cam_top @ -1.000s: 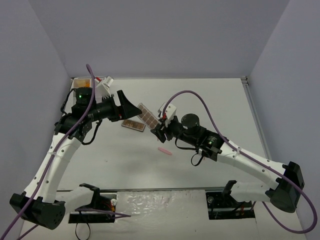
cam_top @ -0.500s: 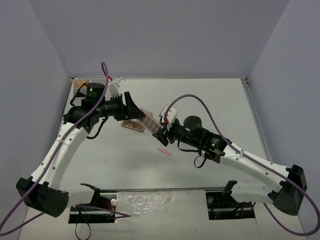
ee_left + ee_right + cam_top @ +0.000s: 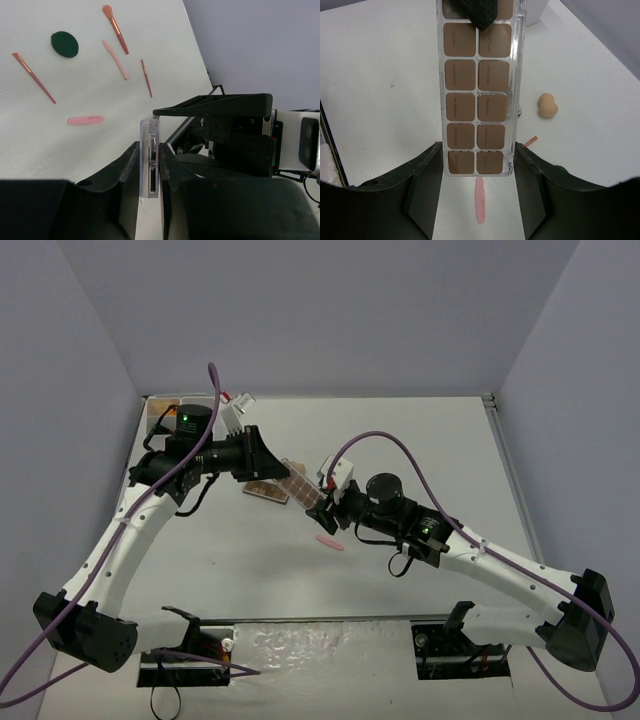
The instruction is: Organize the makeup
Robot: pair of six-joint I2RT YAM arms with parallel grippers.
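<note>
A clear palette (image 3: 299, 484) of brown eyeshadow pans hangs above the table between both arms. My right gripper (image 3: 322, 508) is shut on its lower end, one finger against each long edge (image 3: 478, 156). My left gripper (image 3: 281, 472) is shut on the opposite end, and its wrist view shows the palette (image 3: 151, 160) edge-on with a finger pressed against each flat face. A second brown palette (image 3: 266, 490) lies on the table beneath. A pink stick (image 3: 480, 201) lies under the held palette. The left wrist view also shows a dark-green compact (image 3: 65, 44) and an orange-tipped brush (image 3: 115, 27).
A beige sponge (image 3: 547, 105) and an orange-red stick's tip (image 3: 530, 141) lie right of the palette. A pale pink pencil (image 3: 116, 52), a red stick (image 3: 34, 77) and a thin dark-red pencil (image 3: 146, 78) are scattered on the table. A white box (image 3: 165, 404) sits at the back left corner.
My left gripper swung right to the palette's far end and closed on it. My right gripper, still holding the palette, shifted slightly away from the left arm.
</note>
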